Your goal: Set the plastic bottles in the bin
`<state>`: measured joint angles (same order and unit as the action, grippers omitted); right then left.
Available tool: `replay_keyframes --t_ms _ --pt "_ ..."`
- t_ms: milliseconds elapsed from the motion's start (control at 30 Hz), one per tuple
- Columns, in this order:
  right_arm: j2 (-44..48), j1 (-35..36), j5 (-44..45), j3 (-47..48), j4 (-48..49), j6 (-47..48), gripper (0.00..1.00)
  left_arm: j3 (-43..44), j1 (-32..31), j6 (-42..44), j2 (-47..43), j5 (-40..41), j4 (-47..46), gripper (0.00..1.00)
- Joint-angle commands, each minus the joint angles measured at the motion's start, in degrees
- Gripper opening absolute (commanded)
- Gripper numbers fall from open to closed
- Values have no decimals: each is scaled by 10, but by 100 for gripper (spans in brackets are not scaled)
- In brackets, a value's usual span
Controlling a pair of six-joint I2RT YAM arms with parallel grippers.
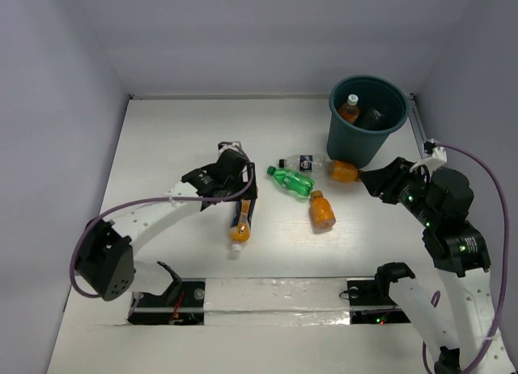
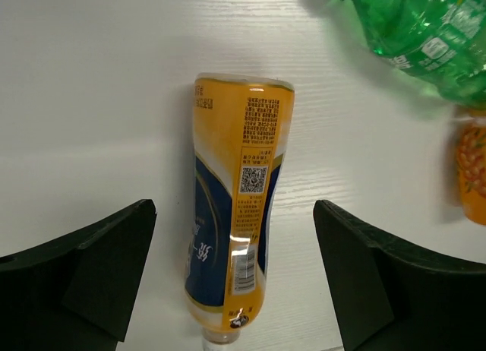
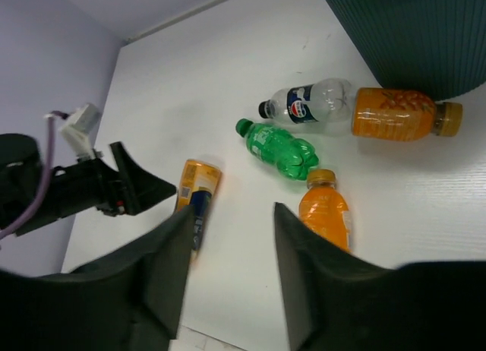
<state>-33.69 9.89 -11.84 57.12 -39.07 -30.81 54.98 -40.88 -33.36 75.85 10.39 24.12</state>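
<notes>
L end effector (image 1: 239,199) above orange bottle (image 1: 240,224); bin (image 1: 348,139) at back R holds 2 more.

Four orange plastic drink bottles (image 1: 321,210) show: three lie across the middle of the frame, and one stands inside the single round dark teal plastic bin (image 1: 356,143) at upper right. One green plastic bottle (image 1: 291,180) and one clear dark-labelled plastic bottle (image 1: 306,163) lie at centre.

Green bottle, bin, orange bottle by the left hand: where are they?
green bottle (image 1: 293,181), top view, its belly.
bin (image 1: 356,143), top view, its outer wall.
orange bottle (image 2: 235,214), left wrist view, its label.
</notes>
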Motion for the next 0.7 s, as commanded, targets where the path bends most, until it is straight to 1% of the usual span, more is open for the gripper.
replay_keyframes --t_ms 0,67,133,233,367,467,500,600,667 --pt "12 6 -17 1 32 11 55 29 5 42 42 -36 -18 83" --pt "19 6 -17 0 28 11 56 40 11 57 81 -36 -28 84" --pt "23 6 -21 3 26 12 59 48 18 66 125 -42 -38 84" --pt "28 6 -30 11 20 16 67 70 31 93 184 -48 -51 84" --pt "32 6 -28 16 3 22 68 110 43 122 257 -56 -42 80" --pt "42 6 -24 15 -7 21 67 123 43 128 281 -56 -44 64" --pt "44 6 -24 16 -10 20 68 124 43 128 281 -57 -45 57" --pt "52 6 -17 17 -23 21 68 134 43 130 269 -63 -37 49" --pt "57 6 -14 17 -30 21 67 155 43 138 244 -61 -8 47"
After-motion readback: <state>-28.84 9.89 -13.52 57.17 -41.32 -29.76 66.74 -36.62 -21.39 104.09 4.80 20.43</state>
